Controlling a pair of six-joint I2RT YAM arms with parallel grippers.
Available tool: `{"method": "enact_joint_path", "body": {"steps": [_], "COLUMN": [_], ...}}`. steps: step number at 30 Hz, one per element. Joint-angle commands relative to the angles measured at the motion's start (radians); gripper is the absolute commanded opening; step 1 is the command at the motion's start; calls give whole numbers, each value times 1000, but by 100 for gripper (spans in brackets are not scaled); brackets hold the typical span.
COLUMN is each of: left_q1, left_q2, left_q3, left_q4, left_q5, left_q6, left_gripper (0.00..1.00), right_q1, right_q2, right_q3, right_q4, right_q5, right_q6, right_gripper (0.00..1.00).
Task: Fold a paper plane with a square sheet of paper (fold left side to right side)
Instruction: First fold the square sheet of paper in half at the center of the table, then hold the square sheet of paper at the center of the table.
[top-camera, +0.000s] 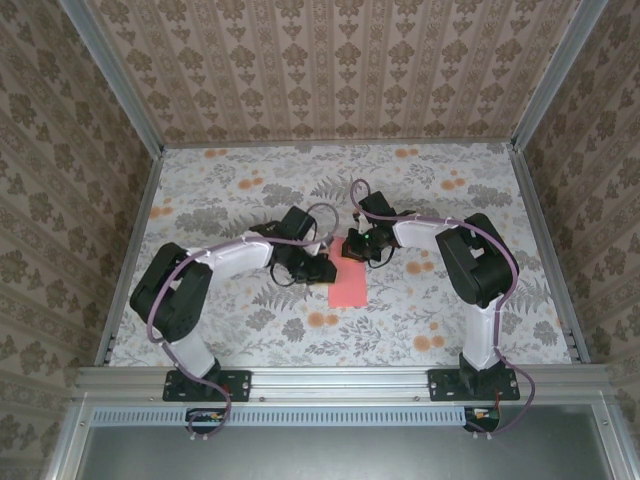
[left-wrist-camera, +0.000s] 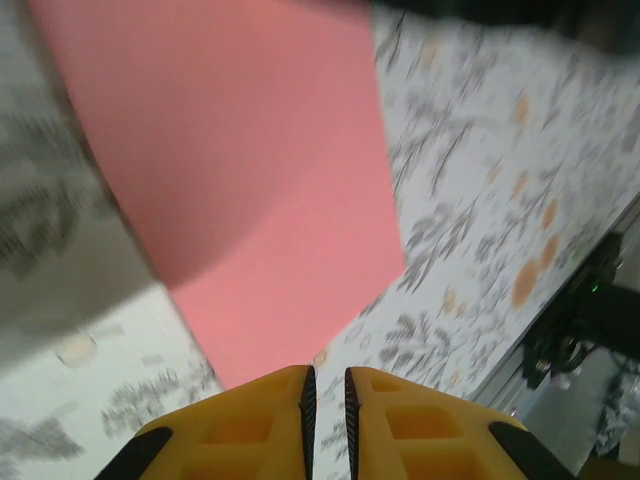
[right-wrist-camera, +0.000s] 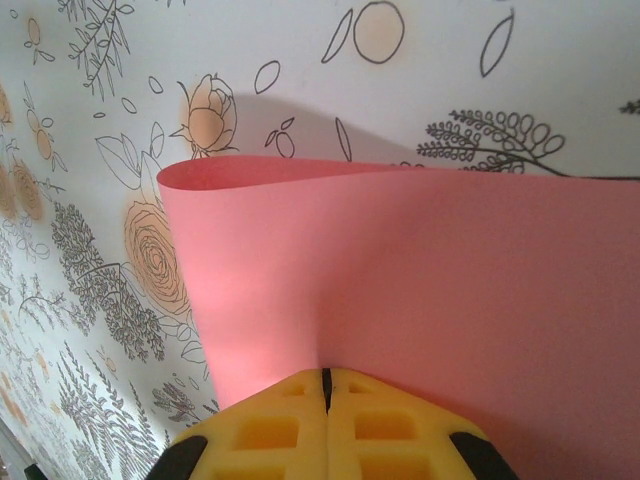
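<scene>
Paper sheet (top-camera: 347, 287), one; right tool (right-wrist-camera: 326, 375) tight on it, left tool (left-wrist-camera: 327, 372) slightly apart.

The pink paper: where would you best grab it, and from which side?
Probably by a raised edge, coming in along the table from the side. The paper is thin, with nothing to pinch where it lies flat; the right gripper is shut on such an edge, and there it curls over.

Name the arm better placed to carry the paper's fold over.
Right. The right pincer is shut on the square sheet of paper, which curls up. The left pincer sits ajar at its edge, gripping nothing.
</scene>
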Motion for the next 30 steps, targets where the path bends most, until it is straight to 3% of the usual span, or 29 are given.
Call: {"method": "enact_joint_path", "body": {"steps": [1, 9, 21, 30], "left_q1": [16, 15, 8, -5], "left_q2": [77, 219, 244, 242], "left_q3": [63, 140, 102, 83], "left_q4": [-11, 10, 3, -14], "left_q5": [13, 32, -26, -62], "left_q6": [43, 51, 16, -7], "left_gripper": [19, 18, 18, 18], "right_q1": [-14, -13, -15, -26], "right_q2": [33, 36, 5, -157], "right_q3": [-6, -2, 10, 7], "right_q4": [-109, -102, -43, -92], "right_q5": [104, 97, 61, 116], "right_q6": [-17, -9, -6, -33], "right_gripper": [3, 3, 5, 28]}}
